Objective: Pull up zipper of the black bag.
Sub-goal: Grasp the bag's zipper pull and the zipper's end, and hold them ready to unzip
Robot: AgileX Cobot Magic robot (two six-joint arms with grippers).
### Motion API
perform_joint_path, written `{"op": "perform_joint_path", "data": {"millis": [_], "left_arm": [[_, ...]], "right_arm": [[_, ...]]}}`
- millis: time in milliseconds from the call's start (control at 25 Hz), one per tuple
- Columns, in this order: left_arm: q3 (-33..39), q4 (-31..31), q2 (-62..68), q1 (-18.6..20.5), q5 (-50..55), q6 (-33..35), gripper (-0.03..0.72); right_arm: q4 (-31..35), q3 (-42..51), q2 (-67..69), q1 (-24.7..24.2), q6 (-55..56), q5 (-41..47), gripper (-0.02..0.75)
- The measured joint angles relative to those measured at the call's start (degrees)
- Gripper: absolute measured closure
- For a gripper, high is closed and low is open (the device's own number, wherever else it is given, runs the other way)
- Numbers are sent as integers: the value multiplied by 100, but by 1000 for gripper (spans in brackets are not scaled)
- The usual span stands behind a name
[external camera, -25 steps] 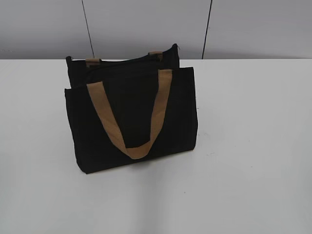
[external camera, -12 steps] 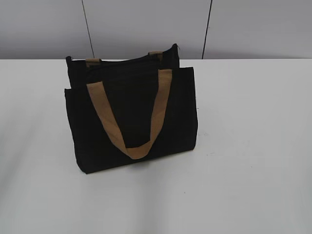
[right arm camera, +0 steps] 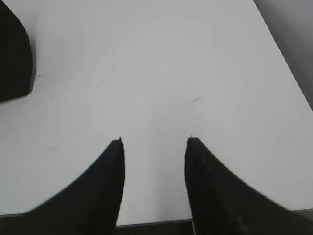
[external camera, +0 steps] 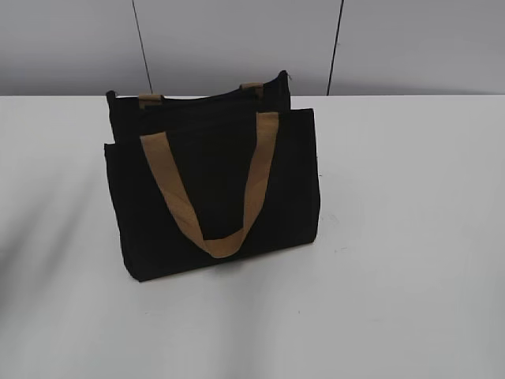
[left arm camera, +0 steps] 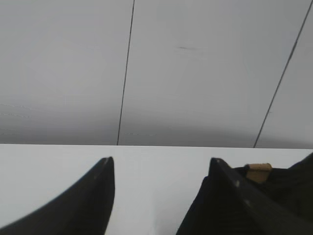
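Left gripper (left arm camera: 159, 166) spread wide over table (left arm camera: 156, 156), black bag (left arm camera: 288, 181) beside

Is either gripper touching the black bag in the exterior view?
No: the black bag stands alone on the table, and no gripper appears in that view.

left claw (left arm camera: 159, 166): black, tapered, curved fingers | right claw (right arm camera: 154, 143): same

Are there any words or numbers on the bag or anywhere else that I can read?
None: no words, numbers, labels or signs show in any view.
The black bag: plain black fabric, no print or tag visible.
Its tan handle: plain webbing, nothing written.
The table and the wall: bare, only thin dark seam lines on the wall.
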Motion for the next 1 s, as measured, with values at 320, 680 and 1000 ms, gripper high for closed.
{"op": "perform_joint_path", "data": {"millis": [320,680,1000], "left_arm": [[319,275,1912,-382,-1606,-82,232],[319,973,3926,-451,-2647,-93,244],[71,1563,4642,-455,-3093,-98,271]], "right_arm": [[0,0,0,0,0,0,409],[0,0,0,0,0,0,409],[0,0,0,0,0,0,409]]}}
